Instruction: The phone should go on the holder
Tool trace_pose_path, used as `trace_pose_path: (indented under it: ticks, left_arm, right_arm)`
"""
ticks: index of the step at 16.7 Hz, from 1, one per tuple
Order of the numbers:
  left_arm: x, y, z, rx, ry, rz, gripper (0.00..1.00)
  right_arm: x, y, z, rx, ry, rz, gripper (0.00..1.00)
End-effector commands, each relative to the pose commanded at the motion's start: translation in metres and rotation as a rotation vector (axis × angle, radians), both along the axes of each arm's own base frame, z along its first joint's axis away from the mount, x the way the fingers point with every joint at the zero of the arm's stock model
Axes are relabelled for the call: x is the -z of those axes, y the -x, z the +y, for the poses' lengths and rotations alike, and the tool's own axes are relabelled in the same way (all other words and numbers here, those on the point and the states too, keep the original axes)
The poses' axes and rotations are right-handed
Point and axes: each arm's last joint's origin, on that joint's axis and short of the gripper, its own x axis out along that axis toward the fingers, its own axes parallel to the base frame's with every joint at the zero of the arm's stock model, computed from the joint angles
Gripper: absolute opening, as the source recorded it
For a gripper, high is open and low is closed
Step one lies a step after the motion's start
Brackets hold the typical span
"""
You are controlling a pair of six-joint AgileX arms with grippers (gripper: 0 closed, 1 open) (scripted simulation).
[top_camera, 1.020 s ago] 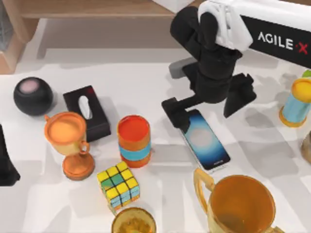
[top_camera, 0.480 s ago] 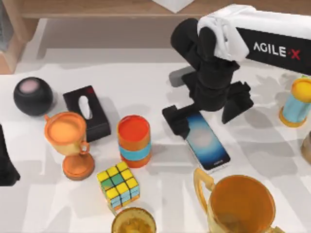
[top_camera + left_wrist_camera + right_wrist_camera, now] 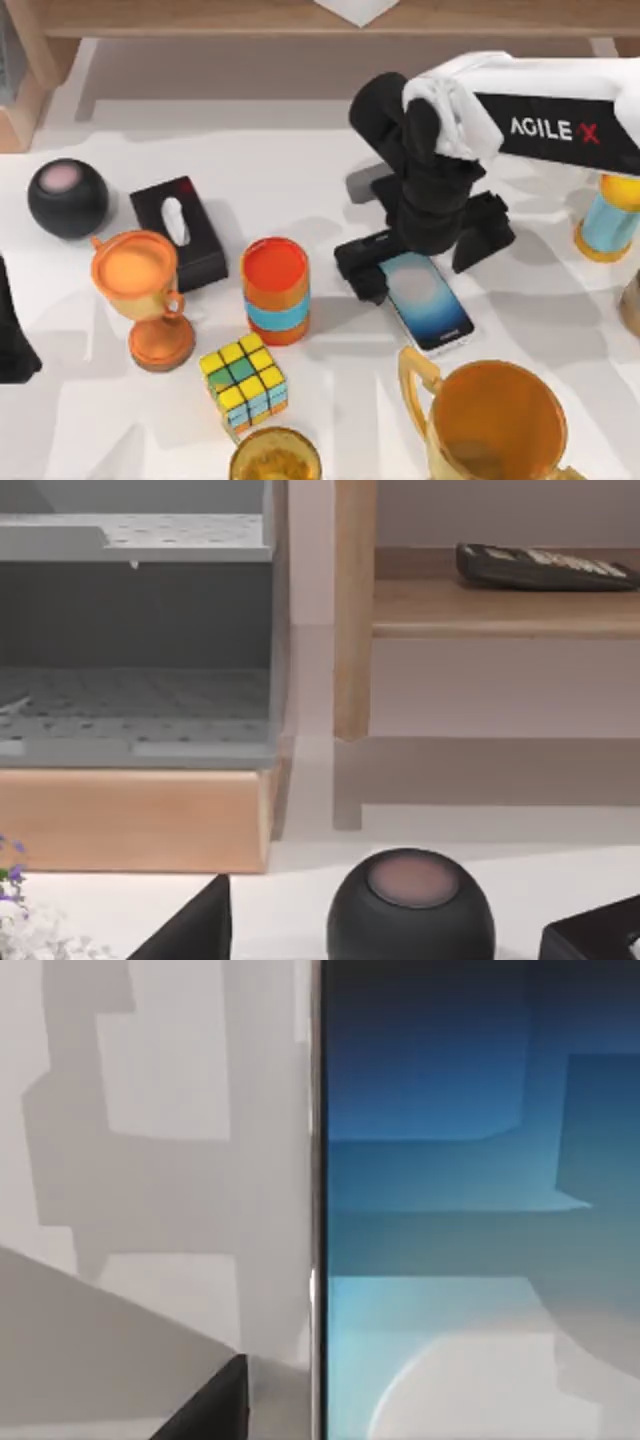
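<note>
The phone (image 3: 428, 300) lies flat on the white table right of centre, blue screen up with a pale glow, silvery edge showing. My right gripper (image 3: 422, 250) hangs open just above its far end, one black finger (image 3: 362, 268) beside the phone's left edge and the other out to the right. In the right wrist view the phone's screen (image 3: 470, 1210) is very close, with a fingertip (image 3: 215, 1405) beside its edge over the bare table. Nothing is gripped. The holder is hidden from me. My left arm stays parked at the table's left.
Left of the phone stand an orange cup (image 3: 275, 290), a colour cube (image 3: 243, 385), an orange goblet (image 3: 140, 295), a black box (image 3: 180, 232) and a dark ball speaker (image 3: 67, 198). A big orange trophy cup (image 3: 490, 420) stands close in front. A black shape (image 3: 12, 330) sits at the left edge.
My right arm has come down and slightly forward, bringing the open gripper closer over the phone's far end. The phone has not moved.
</note>
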Motion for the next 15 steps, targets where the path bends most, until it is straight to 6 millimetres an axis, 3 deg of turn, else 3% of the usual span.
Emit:
trace_pose_path:
  ticks: [2, 15]
  left_arm:
    - [0.0000, 0.0000, 0.0000, 0.000, 0.000, 0.000, 1.00]
    - [0.0000, 0.0000, 0.0000, 0.000, 0.000, 0.000, 1.00]
  right_arm:
    - [0.0000, 0.0000, 0.0000, 0.000, 0.000, 0.000, 1.00]
    - [0.0000, 0.0000, 0.0000, 0.000, 0.000, 0.000, 0.02]
